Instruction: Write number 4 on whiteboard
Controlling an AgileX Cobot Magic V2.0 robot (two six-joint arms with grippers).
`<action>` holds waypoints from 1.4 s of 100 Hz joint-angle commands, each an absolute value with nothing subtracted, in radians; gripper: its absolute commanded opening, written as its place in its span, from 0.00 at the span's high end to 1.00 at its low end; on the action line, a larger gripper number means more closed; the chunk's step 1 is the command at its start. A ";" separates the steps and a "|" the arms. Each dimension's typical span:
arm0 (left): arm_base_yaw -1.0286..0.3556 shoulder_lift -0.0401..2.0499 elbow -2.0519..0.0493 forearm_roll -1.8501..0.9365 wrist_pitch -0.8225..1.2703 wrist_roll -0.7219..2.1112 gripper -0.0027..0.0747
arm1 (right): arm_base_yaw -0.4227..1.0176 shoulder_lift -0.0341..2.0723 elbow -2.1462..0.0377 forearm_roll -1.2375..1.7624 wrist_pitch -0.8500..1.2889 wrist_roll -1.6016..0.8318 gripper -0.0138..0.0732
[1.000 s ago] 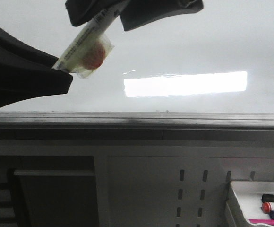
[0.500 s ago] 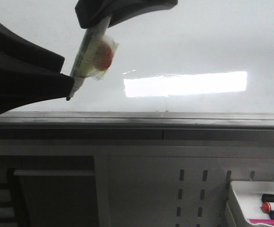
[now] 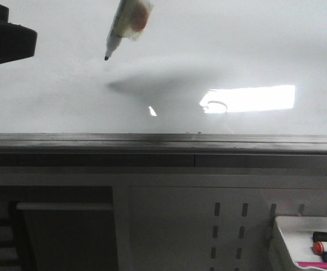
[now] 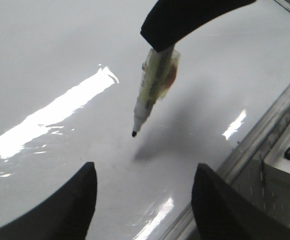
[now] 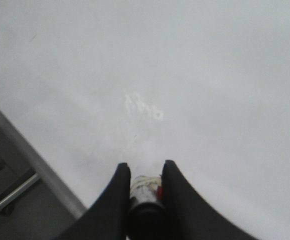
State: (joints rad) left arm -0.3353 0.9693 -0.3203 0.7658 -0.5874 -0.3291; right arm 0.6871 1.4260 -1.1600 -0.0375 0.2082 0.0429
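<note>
Pinching the marker high on its light, stiff, slick barrel, right gripper holds its tip just off the blank whiteboard, no 4 drawn; left gripper spread, empty.

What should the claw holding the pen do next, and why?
Probably lower the marker until its black tip meets the whiteboard. In the left wrist view the tip hangs apart from its own shadow, so it seems not to touch yet, and no stroke of the 4 shows. The right claw grips the marker firmly.
</note>
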 commanded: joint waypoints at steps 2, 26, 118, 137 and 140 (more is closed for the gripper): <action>-0.332 0.951 -0.339 0.708 -0.635 -0.341 0.47 | 0.661 1.442 -1.261 -0.075 0.124 0.034 0.92; -0.332 0.951 -0.337 0.708 -0.635 -0.341 0.47 | 0.656 1.486 -1.264 -0.071 0.151 0.034 0.92; -0.332 0.951 -0.337 0.708 -0.633 -0.341 0.47 | 0.673 1.422 -1.254 -0.104 0.225 0.032 0.92; -0.332 0.951 -0.337 0.708 -0.633 -0.341 0.47 | 0.649 1.490 -1.259 -0.115 0.266 0.032 0.92; -0.332 0.951 -0.337 0.708 -0.633 -0.341 0.47 | 0.653 1.494 -1.259 -0.107 0.298 0.032 0.92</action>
State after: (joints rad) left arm -0.3353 0.9650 -0.3114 0.7445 -0.5817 -0.3291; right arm 0.6591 1.5078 -1.2261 -0.0949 0.2914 0.0432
